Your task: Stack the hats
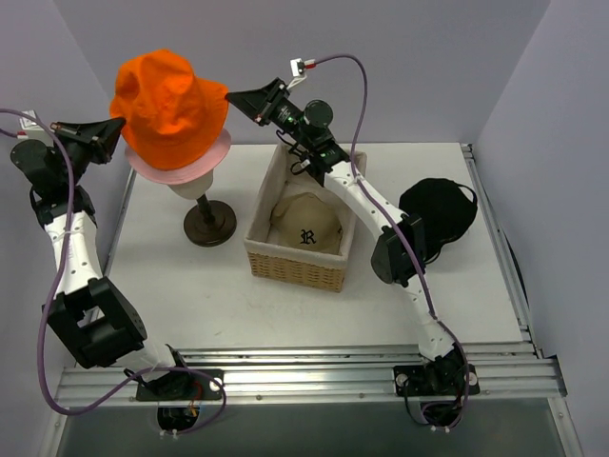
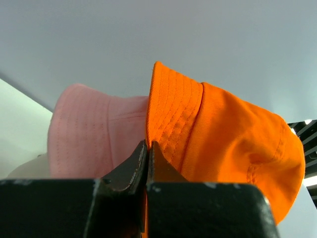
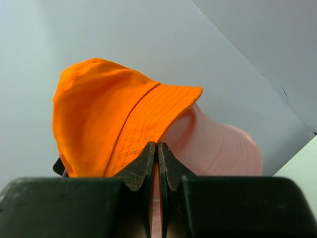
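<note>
Grips one side of the brim of the orange bucket hat (image 2: 223, 134) with the left claw (image 2: 147, 144), jaws pressed together on the cloth. Grips the opposite side of the same brim with the right claw (image 3: 157, 145), likewise clamped on fabric with no gap showing. Holds the hat spread between the two, crown up, directly over the mannequin head (image 1: 190, 188) and over the pink bucket hat (image 2: 94, 134) already seated on that head, with only the pink brim peeking out below in the top view. Looks down or nearly down on the pink crown, though cannot tell from any view whether fully settled. To finish this step well: lower both sides evenly with the brim level, and pull gently down and outward so the orange crown slips squarely over the pink one rather than perching lopsided. Release both sides at once only after seating, then back straight away from the mannequin head without snagging cloth or rocking the stand. Leaves, by this judgement, two more to add: the tan cap (image 1: 304, 224) lying in the woven basket (image 1: 295, 267) just right of the mannequin head, and the black cap (image 1: 438, 214) on the table (image 1: 171, 276) farther right, beyond the basket.
</note>
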### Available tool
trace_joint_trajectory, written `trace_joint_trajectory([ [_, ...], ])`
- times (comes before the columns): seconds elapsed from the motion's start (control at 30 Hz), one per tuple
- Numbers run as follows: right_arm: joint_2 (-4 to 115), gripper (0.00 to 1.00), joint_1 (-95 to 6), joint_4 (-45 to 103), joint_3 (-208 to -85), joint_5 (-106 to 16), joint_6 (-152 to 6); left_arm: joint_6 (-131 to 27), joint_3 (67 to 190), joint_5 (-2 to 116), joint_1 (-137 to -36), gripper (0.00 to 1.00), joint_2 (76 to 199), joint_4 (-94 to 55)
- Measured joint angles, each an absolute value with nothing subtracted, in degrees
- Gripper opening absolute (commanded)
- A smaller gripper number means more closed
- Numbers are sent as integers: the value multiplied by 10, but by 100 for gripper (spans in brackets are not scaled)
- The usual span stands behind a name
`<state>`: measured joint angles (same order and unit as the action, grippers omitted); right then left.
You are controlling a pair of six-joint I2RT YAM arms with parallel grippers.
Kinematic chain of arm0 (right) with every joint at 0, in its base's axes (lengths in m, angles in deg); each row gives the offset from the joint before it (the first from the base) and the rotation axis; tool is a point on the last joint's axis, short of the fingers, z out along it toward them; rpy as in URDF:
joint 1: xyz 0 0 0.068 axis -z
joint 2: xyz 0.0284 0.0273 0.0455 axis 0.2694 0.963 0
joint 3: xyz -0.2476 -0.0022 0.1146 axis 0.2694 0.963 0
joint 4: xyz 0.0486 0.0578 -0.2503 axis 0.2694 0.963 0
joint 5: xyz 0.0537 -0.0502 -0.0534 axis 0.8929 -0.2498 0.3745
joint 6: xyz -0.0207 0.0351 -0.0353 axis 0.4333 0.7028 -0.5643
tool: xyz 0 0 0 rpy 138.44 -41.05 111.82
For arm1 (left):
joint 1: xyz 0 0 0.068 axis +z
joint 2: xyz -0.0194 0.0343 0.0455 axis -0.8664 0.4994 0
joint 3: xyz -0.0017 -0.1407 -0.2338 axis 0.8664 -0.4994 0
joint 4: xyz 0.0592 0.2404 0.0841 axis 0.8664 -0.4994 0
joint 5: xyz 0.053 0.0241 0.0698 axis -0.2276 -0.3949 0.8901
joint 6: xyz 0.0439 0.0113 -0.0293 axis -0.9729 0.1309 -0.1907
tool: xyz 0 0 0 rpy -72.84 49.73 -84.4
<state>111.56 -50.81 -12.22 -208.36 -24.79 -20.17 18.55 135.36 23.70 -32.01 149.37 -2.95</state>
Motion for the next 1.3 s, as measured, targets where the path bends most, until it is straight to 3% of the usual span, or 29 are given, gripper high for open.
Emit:
trace_joint_trajectory([
  [0.4, 1117, 0, -507, -123, -2020, -250, -190, 179, 1279, 233, -322, 2, 1493, -23],
  [1.2, 1082, 0, -507, -192, -1905, -235, -179, 140, 1257, 219, -322, 2, 1476, -13],
  [1.3, 1078, 0, -504, -191, -1904, -230, -182, 126, 1257, 219, -322, 26, 1471, -22],
])
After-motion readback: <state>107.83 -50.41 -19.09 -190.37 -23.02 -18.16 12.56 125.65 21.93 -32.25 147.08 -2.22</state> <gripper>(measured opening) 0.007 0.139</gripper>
